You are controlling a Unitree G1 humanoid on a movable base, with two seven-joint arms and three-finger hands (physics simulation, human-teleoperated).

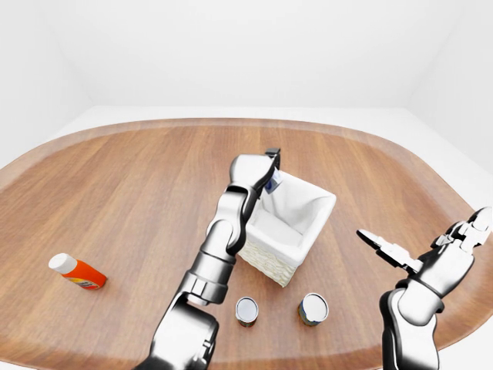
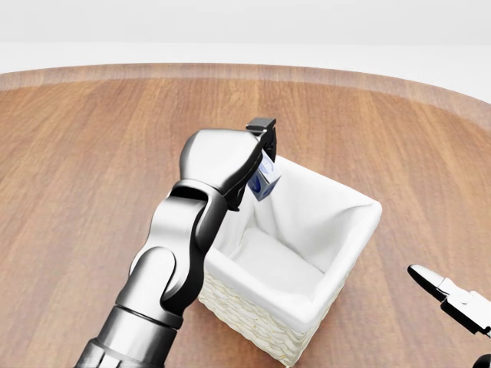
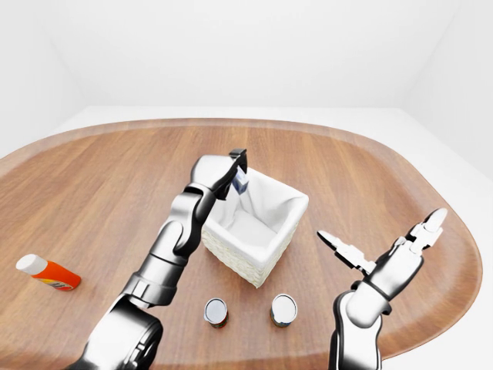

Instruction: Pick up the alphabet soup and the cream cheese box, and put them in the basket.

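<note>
My left hand (image 2: 263, 162) is shut on the cream cheese box (image 2: 265, 182), a small blue and white box. It hangs just above the top-left rim of the basket (image 2: 337, 270), a wicker basket with a white cloth liner and nothing visible inside. Two cans (image 1: 246, 310) (image 1: 313, 308) stand on the table below the basket in the left-eye view. I cannot tell which one is the alphabet soup. My right hand (image 3: 384, 248) is open and holds nothing, out to the right of the basket.
An orange bottle with a white cap (image 1: 77, 271) lies far left on the round wooden table (image 1: 131, 177). The table's curved edge runs close below the cans and my right arm.
</note>
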